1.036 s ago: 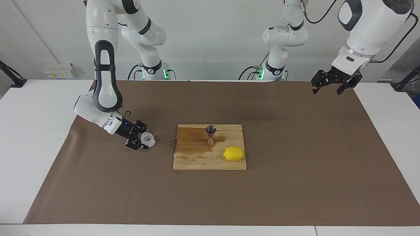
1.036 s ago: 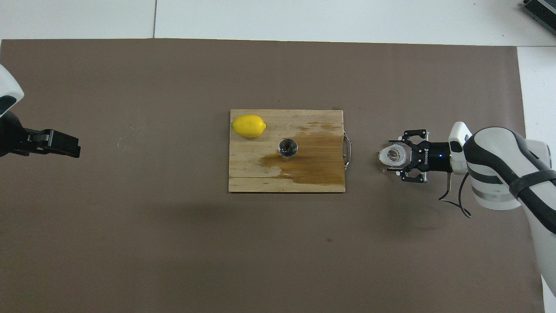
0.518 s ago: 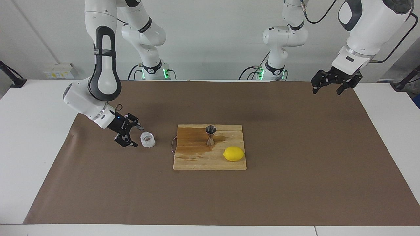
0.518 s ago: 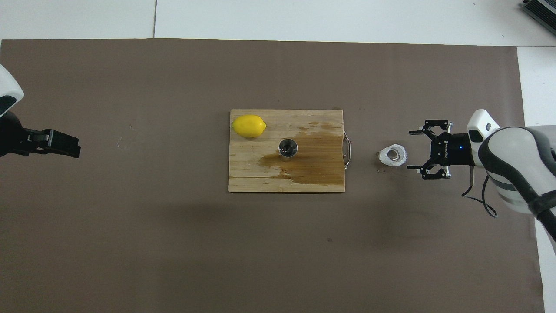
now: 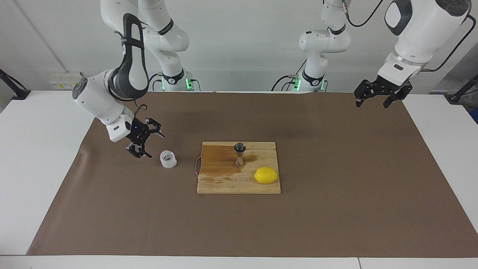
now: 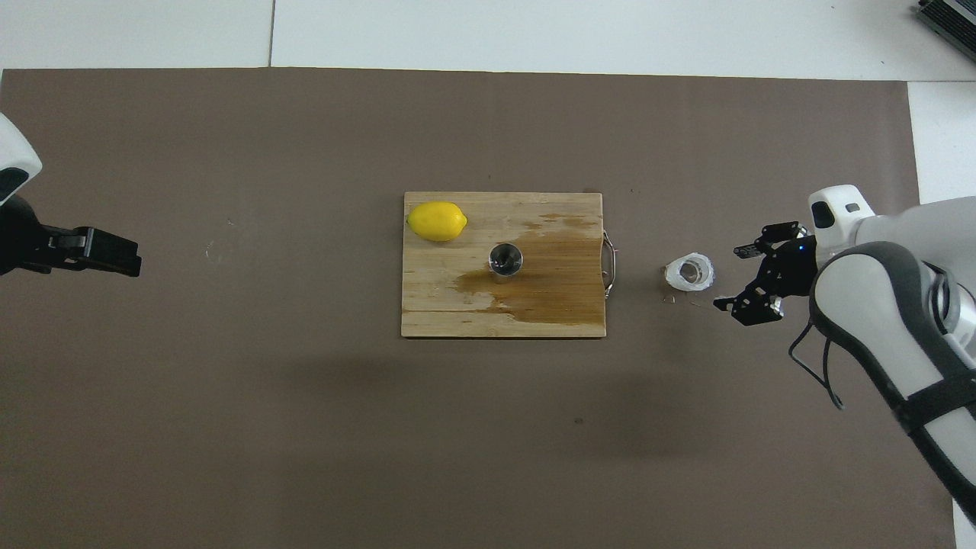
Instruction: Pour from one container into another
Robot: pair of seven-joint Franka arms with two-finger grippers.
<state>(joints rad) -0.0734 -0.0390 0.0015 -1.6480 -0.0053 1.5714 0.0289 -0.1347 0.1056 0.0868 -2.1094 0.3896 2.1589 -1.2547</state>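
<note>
The clear crinkled cup [image 5: 168, 159] stands upright on the brown mat beside the cutting board, toward the right arm's end; it also shows in the overhead view [image 6: 689, 273]. The steel hourglass jigger [image 5: 239, 154] stands upright on the board [image 6: 505, 261]. My right gripper [image 5: 155, 145] is open and empty, raised a little above the mat beside the cup and clear of it [image 6: 729, 277]. My left gripper [image 5: 372, 104] is open and empty and waits high over the mat at the left arm's end [image 6: 133, 263].
The wooden cutting board [image 5: 239, 185] lies mid-table with a dark wet stain around the jigger and a metal handle [image 6: 609, 263] facing the cup. A yellow lemon [image 5: 266, 175] [image 6: 436, 221] lies on the board, farther from the robots than the jigger.
My right gripper opened and let go of the cup, then drew back toward the right arm's end and rose. The cup stays on the mat. The left arm has not moved.
</note>
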